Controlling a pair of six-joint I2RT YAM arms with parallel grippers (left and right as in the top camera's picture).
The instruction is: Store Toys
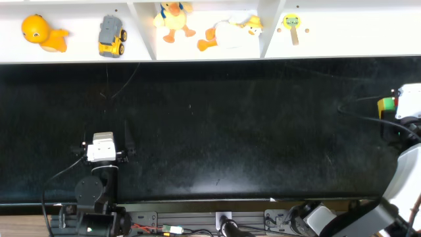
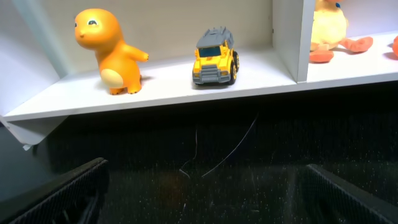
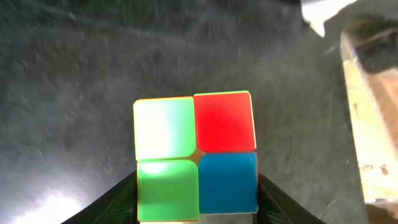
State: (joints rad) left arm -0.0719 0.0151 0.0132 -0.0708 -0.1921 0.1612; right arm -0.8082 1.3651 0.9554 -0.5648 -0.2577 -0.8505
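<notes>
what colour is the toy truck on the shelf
The truck is yellow and grey; left wrist view.

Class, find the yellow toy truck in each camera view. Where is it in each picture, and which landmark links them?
Top view: yellow toy truck in the white shelf's left compartment, right of the orange figure.
Left wrist view: on the shelf, between the orange figure and a divider.
Right wrist view: a coloured cube over the black table instead.
Shared landmark: the black table.

Bright shelf (image 1: 197, 52), dark mat (image 1: 230, 131), glare on cube (image 3: 196, 155).
</notes>
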